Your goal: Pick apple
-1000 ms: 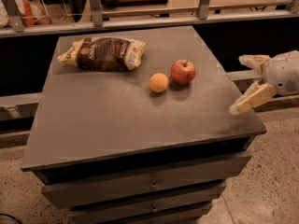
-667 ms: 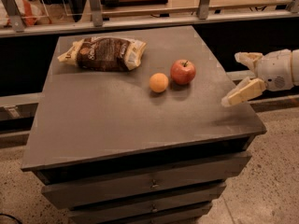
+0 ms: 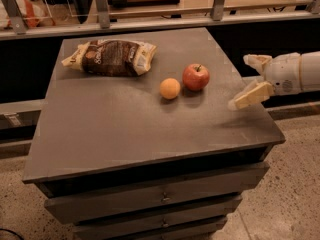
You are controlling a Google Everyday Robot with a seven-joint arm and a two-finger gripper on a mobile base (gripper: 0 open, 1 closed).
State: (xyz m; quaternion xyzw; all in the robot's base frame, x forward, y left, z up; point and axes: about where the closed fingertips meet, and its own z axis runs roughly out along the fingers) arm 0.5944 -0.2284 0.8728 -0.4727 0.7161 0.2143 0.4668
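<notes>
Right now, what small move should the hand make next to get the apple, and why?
Probably glide in toward the apple. The hand hangs open over the edge of the table, apart from the apple, with bare tabletop between them. The orange fruit sits close on the apple's far side, so stop short of it.

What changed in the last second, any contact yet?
The gripper moved left, coming in over the right edge of the table toward the apple. It is open, holds nothing and is apart from the apple. The apple, the orange fruit and the snack bag stayed where they were.
</notes>
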